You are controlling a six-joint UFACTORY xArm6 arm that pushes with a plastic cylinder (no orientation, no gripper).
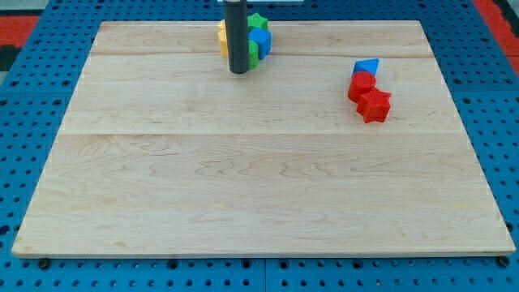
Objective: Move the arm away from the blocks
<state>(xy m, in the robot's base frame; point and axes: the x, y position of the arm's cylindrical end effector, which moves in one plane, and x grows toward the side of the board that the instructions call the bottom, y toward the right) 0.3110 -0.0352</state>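
My tip (239,71) rests on the bench (259,195) at the view's top, just below and in front of a tight cluster of blocks. Taking that cluster as the landmark: the yellow block (221,38) shows at its left edge behind my rod, the green block (257,22) sits at its top right with more green showing low beside the rod, and the blue block (261,42) lies on its right side. The tip looks to be touching or nearly touching the cluster; I cannot tell which, since the rod hides the contact line.

Well to the right of the cluster and a little lower in the view sits a second group: a small blue block (366,66) touching a red block (361,86), which touches a red star-like block (375,105).

There is no hand here to open or close, only a rod, so nothing is gripped and nothing can be.

The blocks look small, light and rigid, resting loose on smooth wood, so I judge any sideways brush would slide them easily. There is nothing to take hold of; the safe exit seems to be straight toward the view's bottom, away from the cluster, into the broad bare wood.
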